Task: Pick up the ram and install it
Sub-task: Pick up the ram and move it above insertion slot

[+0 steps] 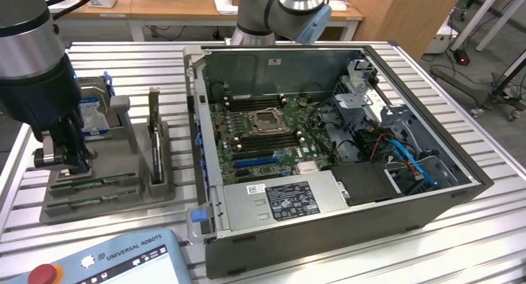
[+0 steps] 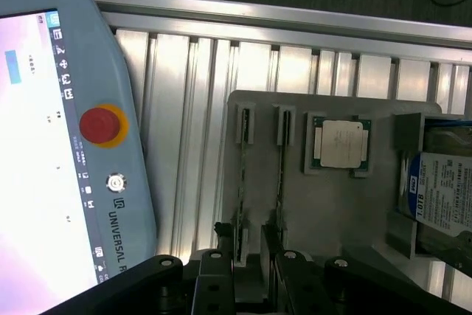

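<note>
1. Jaws: in the wrist view I see the gripper with its jaws standing apart. They hang well above the tray, not around the ram, and I see no contact with the board.

2. Ram: it stands on edge in a slot of the grey fixture tray, seated at both ends. A second stick stands parallel in the next slot.

3. Surroundings: the silver processor chip lies in its own recess beside the second stick. The hard drive stands at the tray's far side. In the exterior view I see the tray resting on the slotted aluminium counter, to the exterior view's left of the open computer case, with the gripper well above the tray.

4. Legible writing:
- Teach pendant: "UNIVERSAL ROBOTS" beside a red stop button.
- Hard drive label: "WD" and "1.0TB".
- Power supply label in the case: print too small for me to read
</note>
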